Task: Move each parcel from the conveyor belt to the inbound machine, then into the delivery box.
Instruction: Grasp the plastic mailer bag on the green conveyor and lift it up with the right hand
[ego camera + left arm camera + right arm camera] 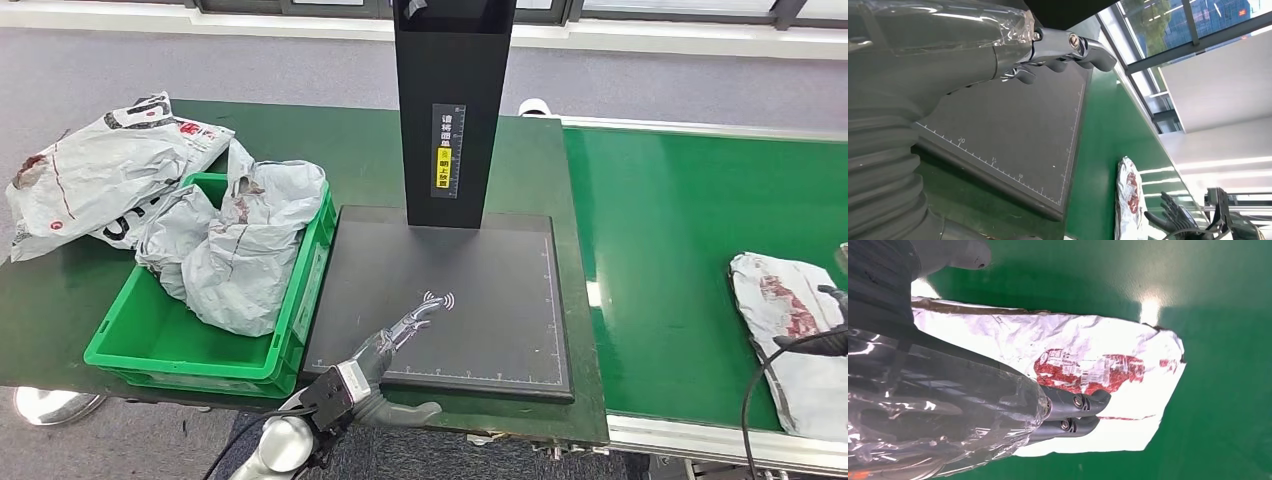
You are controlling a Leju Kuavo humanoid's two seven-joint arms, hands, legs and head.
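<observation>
Fingers of my left hand stretch flat and apart over the dark scanning pad of the inbound machine, holding nothing, the near edge of the pad just under my wrist. My right hand hangs over the grey parcel with the red-printed label that lies flat on the green conveyor belt; in the right wrist view my fingers reach across the bag, but I cannot tell whether they touch it or grip it. Left of the pad stands the green delivery box, with crumpled grey parcels heaped in it above the rim. Beyond the box another grey bag lies on the table. Behind the pad rises the machine's black column.
</observation>
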